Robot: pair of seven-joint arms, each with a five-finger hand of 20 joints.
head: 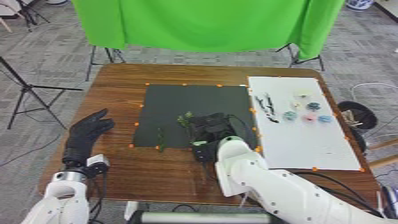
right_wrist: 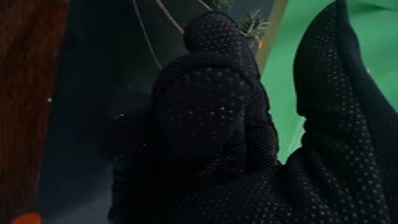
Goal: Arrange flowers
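Observation:
Over the right part of the black mat [head: 164, 107], my right hand [head: 211, 127] is low and open, its fingers loosely bent. A leafy green sprig [head: 185, 119] lies just left of it, and another thin sprig [head: 161, 139] lies nearer the mat's left edge. In the right wrist view my right hand [right_wrist: 209, 105] has its thumb apart from the fingers, with nothing visible between them. Thin stems and a green tuft [right_wrist: 254, 26] show beyond its fingertips. My left hand [head: 87, 132] is at the table's left side, fingers relaxed.
On the white board [head: 302, 145] at the right are small blossoms, among them a pink one [head: 309, 118] and a blue one [head: 313, 106], with dark stems [head: 266, 107] along its left. Orange markers edge mat and board. A dark bin [head: 357, 114] stands beyond the table's right edge.

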